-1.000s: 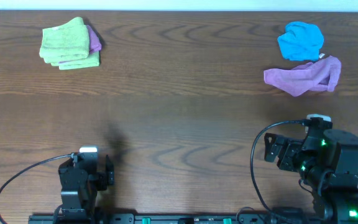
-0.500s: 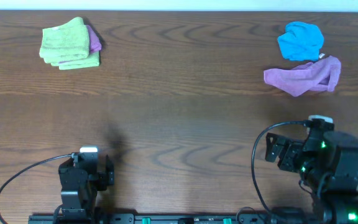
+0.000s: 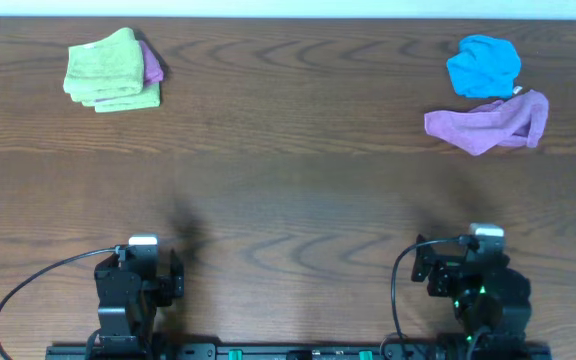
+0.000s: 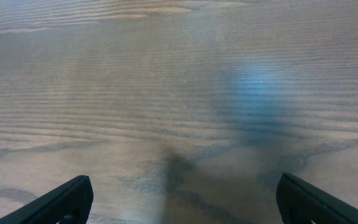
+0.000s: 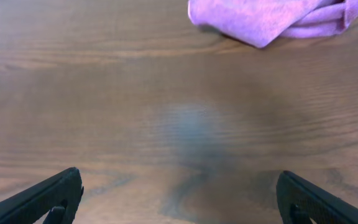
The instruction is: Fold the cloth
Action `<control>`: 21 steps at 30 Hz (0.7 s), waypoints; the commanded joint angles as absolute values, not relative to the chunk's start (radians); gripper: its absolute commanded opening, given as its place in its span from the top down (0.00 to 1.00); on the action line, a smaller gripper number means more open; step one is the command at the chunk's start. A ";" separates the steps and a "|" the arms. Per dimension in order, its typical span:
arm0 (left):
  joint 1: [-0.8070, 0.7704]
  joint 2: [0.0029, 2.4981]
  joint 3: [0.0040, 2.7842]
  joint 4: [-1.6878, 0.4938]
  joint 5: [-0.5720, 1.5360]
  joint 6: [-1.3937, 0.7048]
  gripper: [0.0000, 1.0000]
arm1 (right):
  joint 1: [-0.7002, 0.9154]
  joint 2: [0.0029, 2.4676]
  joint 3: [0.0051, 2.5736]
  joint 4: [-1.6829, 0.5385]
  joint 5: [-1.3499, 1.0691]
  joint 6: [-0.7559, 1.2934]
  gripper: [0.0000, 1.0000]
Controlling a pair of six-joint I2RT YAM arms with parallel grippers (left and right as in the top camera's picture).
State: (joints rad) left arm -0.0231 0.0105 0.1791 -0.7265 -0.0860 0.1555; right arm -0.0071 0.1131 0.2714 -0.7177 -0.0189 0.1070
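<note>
The lime-green cloth [image 3: 110,68] lies folded in a neat stack at the far left of the table, on top of a purple cloth [image 3: 152,62] that peeks out at its right side. My left gripper [image 3: 144,245] rests at the front left edge, open and empty; the left wrist view [image 4: 179,202] shows only bare wood between its fingers. My right gripper [image 3: 484,236] is still moving down at the front right, open and empty [image 5: 179,199]. Both grippers are far from the green cloth.
A crumpled bright blue cloth [image 3: 483,65] lies at the far right, with a crumpled purple cloth [image 3: 490,122] just in front of it; the purple one also shows at the top of the right wrist view [image 5: 272,18]. The table is dark wood.
My right arm has pulled back toward the front edge and is still lowering toward its rest pose. The left arm and the cloths have not moved.
</note>
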 commanded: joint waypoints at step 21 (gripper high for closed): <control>-0.019 0.004 0.163 -0.736 -0.084 0.165 0.05 | 0.049 0.005 0.159 -0.730 -0.004 -0.059 0.01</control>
State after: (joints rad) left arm -0.0231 0.0105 0.1791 -0.7269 -0.0856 0.1555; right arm 0.0341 0.0162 0.1711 -0.7185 -0.0063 -0.0124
